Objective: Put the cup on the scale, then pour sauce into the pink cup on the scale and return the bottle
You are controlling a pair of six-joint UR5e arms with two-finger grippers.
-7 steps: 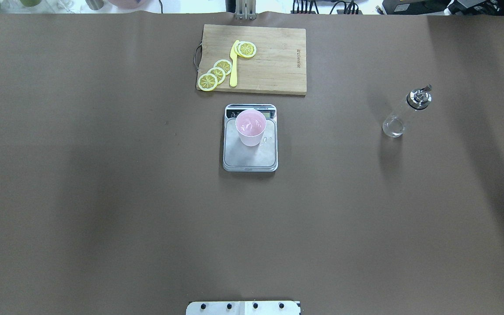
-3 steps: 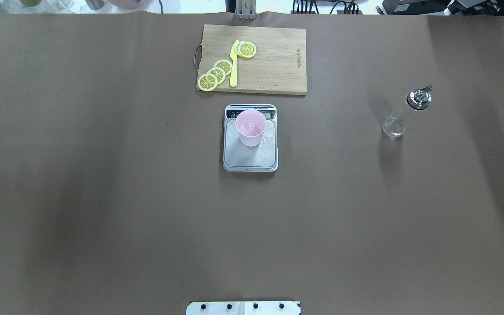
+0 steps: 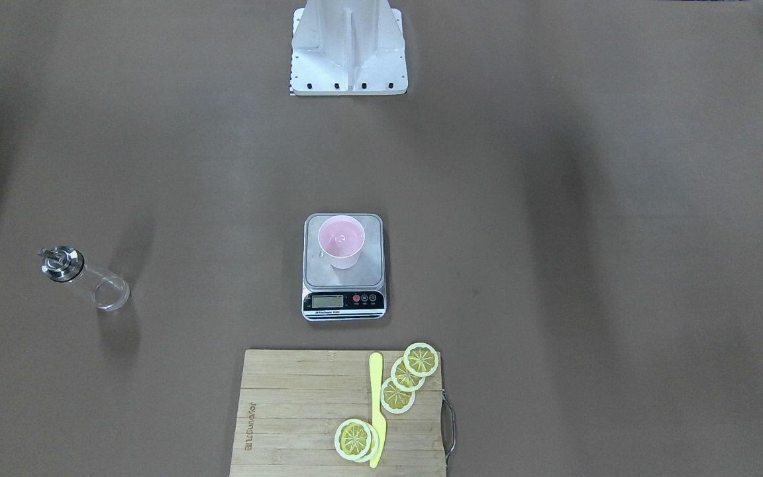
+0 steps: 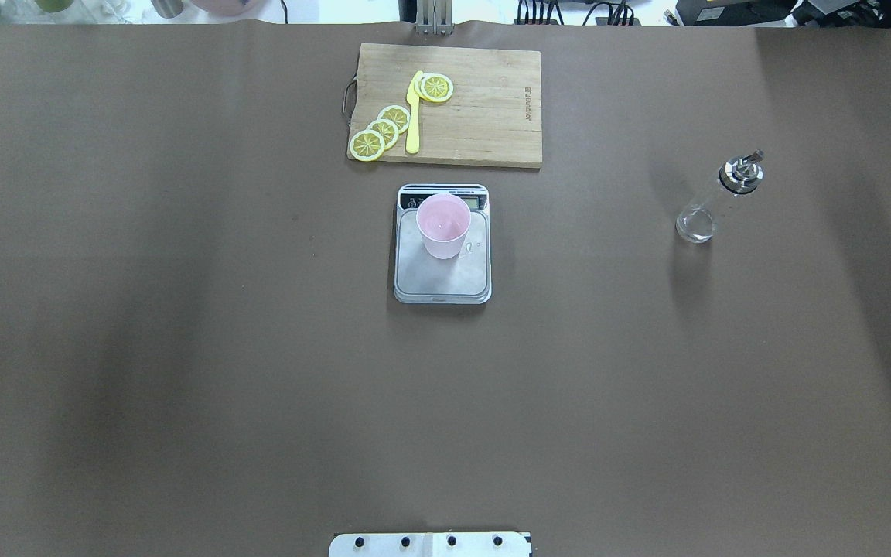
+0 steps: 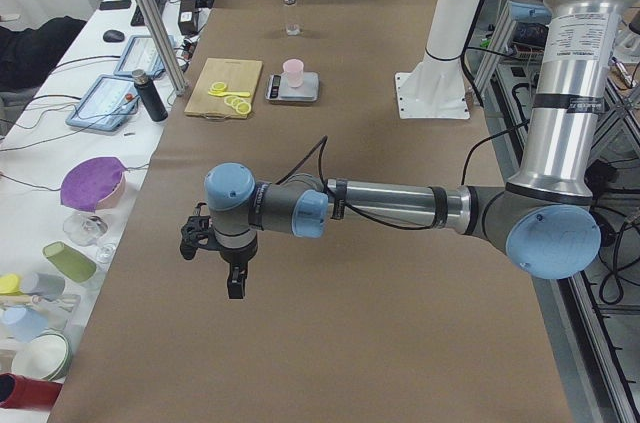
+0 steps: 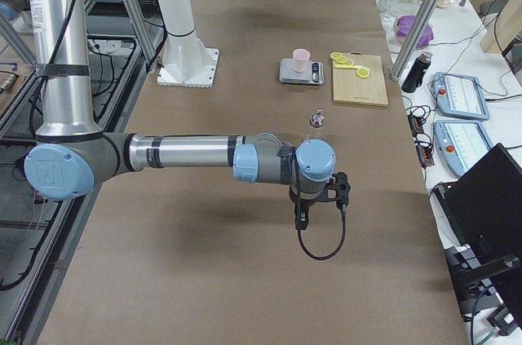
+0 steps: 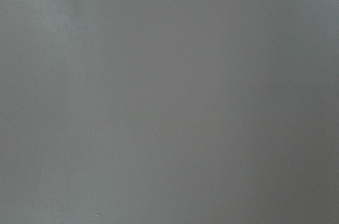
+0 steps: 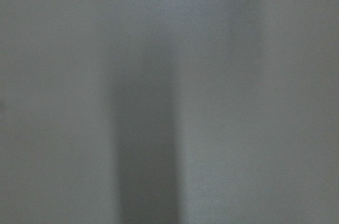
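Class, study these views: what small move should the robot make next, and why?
Probably just park the left arm and right arm. The cup stands on the scale, drops lie beside it on the platform, and the bottle stands upright, apart, ungripped, so pouring looks done. Whether the cup holds sauce is unclear.

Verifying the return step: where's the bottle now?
Overhead view: the bottle stands upright on the right side of the table, well clear of the scale holding the pink cup.
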